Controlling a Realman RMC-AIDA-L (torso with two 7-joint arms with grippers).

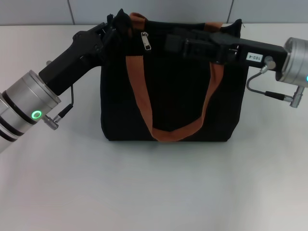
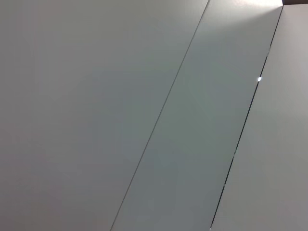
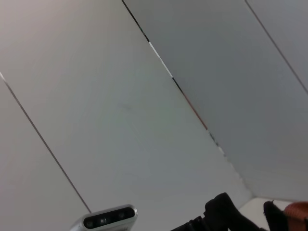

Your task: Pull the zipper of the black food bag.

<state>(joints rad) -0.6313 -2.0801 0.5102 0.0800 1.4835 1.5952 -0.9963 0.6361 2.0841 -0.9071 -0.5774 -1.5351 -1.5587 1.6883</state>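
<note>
The black food bag (image 1: 173,96) stands upright in the middle of the white table, its orange-brown strap (image 1: 168,132) hanging down the front. The silver zipper (image 1: 146,41) pull dangles near the bag's top left, touched by neither gripper. My left gripper (image 1: 117,22) is at the bag's top left corner, just left of the pull. My right gripper (image 1: 172,43) reaches in from the right along the top edge, its tip a short way right of the pull. In the right wrist view, a bit of strap (image 3: 298,211) shows. The left wrist view shows only wall.
The white table (image 1: 154,187) runs wide in front of the bag and on both sides. A grey panelled wall (image 1: 154,9) stands close behind it. Cables loop off both wrists (image 1: 262,89).
</note>
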